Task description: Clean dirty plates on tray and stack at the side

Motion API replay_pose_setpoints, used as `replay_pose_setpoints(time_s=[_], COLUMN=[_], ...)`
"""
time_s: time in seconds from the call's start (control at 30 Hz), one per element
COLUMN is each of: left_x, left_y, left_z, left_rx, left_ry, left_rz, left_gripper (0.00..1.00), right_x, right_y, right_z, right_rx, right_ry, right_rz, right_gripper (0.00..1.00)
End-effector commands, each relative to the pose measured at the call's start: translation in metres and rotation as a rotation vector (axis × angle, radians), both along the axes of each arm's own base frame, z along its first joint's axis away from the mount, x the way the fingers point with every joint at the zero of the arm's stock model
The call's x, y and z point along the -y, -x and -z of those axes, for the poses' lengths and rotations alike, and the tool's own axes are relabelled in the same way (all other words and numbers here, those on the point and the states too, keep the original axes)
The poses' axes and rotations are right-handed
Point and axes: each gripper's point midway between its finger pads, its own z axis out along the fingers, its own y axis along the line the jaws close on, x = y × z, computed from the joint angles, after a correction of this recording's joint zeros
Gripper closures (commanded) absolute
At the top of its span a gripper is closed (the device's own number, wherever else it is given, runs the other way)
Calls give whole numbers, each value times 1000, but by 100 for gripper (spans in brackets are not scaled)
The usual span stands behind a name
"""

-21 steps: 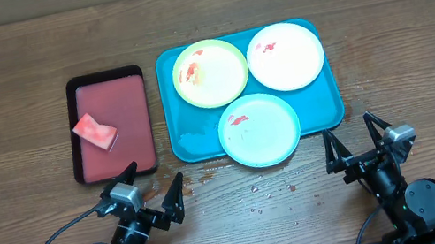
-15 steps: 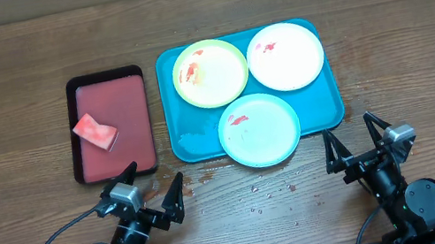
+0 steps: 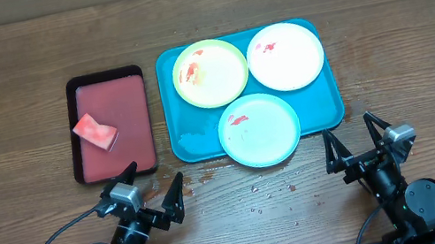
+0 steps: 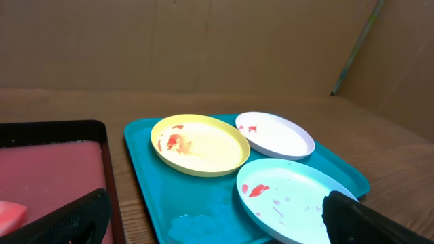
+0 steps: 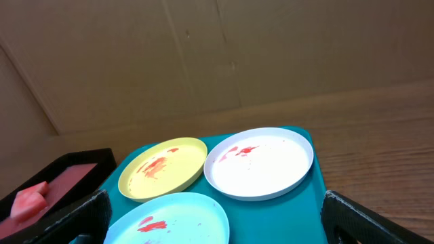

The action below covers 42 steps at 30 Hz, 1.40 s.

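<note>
Overhead: turquoise tray [image 3: 327,94] right of centre on wooden table [image 3: 8,51]. Three plates on it, all red-smeared. Yellow-green plate [image 3: 210,73] far left, white plate [image 3: 285,55] far right, the two nearly touching. Mint-blue plate [image 3: 259,129] in front between them, its near edge overhanging the tray's near rim. Black-rimmed tray [image 3: 102,75] just left, apart from the turquoise one; red sponge [image 3: 95,132] lying inside. Droplets [image 3: 256,189] on the wood in front. Left gripper [image 3: 156,171] raised near the table's front edge, fingers spread, holding nothing. Right gripper [image 3: 346,126] likewise spread and empty, off the turquoise tray's near right corner.

Left wrist: dark fingers [image 4: 68,217] wide apart at both lower corners. All three plates between them, mint-blue nearest; wet patch [image 4: 193,224] on the tray floor.

Right wrist: fingers [image 5: 369,217] wide apart at the lower corners, nothing held. White plate directly ahead, yellow-green to its left, mint-blue cut off by the lower edge; sponge at far left.
</note>
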Motion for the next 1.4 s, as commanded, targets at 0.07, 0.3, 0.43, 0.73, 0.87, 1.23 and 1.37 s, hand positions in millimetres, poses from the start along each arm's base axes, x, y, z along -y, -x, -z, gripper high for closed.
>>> replay_pose_setpoints(time_s=[0.07,0.3,0.43,0.73,0.87,1.23,1.37], left_x=[2,2,2,2,2,2,-7], left_y=[2,2,2,2,2,1,-3], left_z=[-1,-1,-1,-1,-1,-1,-8], left_rx=[7,7,7,7,7,7,41], left_ry=[2,2,2,2,2,2,-3], left_rz=[14,15,14,14,14,14,-47], left_gripper=[0,0,0,0,0,0,0], right_x=[1,1,1,1,-23,-14,26], right_y=[0,0,0,0,8,33,50], right_z=[2,2,2,1,-7,-115,-164], right_rx=[5,5,5,6,8,455,649], right_ry=[3,3,3,2,-100,-195,-275], right_rz=[3,3,3,3,-144,-150,50], right_gripper=[0,0,0,0,0,0,0])
